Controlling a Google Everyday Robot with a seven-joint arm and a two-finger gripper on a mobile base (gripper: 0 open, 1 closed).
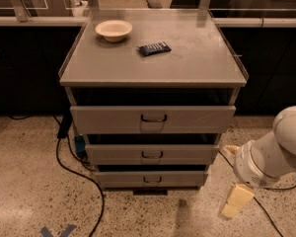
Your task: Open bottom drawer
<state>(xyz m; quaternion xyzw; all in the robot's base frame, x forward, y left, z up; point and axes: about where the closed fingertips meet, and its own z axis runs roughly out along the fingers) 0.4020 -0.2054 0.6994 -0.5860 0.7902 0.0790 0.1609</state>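
The bottom drawer (152,179) is the lowest and narrowest grey front of the metal cabinet, with a small dark loop handle (152,180). It sits pushed in, flush with the mid-sized drawer (152,154) above it. My gripper (235,201) hangs low on the white arm (271,154), right of the cabinet's lower right corner and near the floor. It is apart from the drawer and holds nothing that I can see.
The widest top drawer (153,118) is shut. On the cabinet top (197,58) lie a white bowl (113,30) and a dark blue packet (154,48). Black cables (74,164) run over the speckled floor on the left. Dark counters stand behind.
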